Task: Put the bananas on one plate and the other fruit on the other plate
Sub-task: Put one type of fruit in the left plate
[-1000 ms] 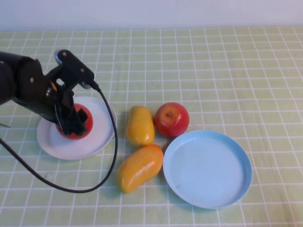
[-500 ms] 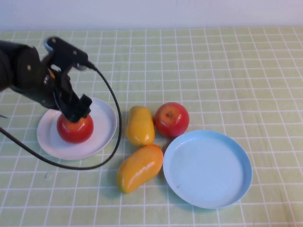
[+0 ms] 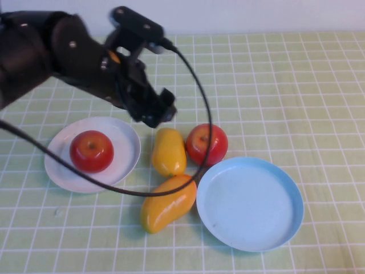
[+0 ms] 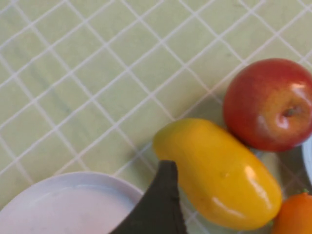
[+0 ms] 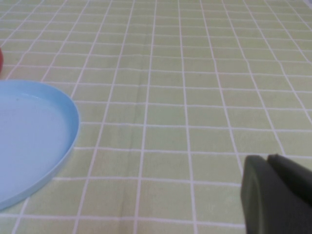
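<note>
You have one round glossy red apple resting on the small white shallow plate, so half of the "other fruit" step looks done. The second round red apple sits on the green checked surface, touching the upper plump yellow-orange elongated fruit. The lower yellow-orange fruit lies just beside the rim of the larger light blue plate, which holds nothing yet.

Your left gripper hovers above the surface, between the white plate and the loose fruit cluster, carrying nothing. Whether its fingers are spread or closed you cannot tell; only one dark fingertip shows in the left wrist view, hanging over the white plate's edge next to the yellow-orange fruit.

That position suits a reach for the remaining apple, which probably belongs on the white plate next. Mind the contact between that apple and the neighbouring fruit: closing on one may nudge the other.

Your right gripper shows only at the edge of its own wrist view, off to the side beyond the blue plate, apparently parked; its fingers are closed.
</note>
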Robot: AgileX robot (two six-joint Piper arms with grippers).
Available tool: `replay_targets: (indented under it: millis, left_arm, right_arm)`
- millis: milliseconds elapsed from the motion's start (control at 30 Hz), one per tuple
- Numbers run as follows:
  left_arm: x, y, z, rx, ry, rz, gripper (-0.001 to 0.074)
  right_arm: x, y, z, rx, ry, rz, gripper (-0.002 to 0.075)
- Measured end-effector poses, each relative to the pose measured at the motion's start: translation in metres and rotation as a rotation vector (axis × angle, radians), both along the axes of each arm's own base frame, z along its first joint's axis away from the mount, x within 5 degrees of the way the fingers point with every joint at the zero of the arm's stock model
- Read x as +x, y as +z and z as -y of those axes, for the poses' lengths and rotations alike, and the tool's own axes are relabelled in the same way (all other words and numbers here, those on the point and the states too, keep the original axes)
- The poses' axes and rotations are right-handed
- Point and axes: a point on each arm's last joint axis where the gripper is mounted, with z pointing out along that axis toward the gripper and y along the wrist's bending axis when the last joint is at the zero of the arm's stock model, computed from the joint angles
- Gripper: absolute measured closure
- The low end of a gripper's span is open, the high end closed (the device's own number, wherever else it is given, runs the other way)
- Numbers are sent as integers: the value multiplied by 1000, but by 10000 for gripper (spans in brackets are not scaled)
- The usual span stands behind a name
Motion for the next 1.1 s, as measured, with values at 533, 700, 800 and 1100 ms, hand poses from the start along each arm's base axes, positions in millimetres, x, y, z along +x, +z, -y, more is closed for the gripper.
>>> replay_targets:
  millis: [533,700,800,1100]
  left_arm:
    - [23,-35,82,35,-196,-197,66]
    - [26,-46,85,104,-316,-169,66]
    - [28,-53,86,122,-347,-167,66]
    - [37,-65,91,118,-346,-128,66]
  right_arm:
    - [0,0,0,0,0,0,742]
    - [0,0,0,0,0,0,742]
    - [0,0,0,0,0,0,742]
    - [0,0,0,0,0,0,742]
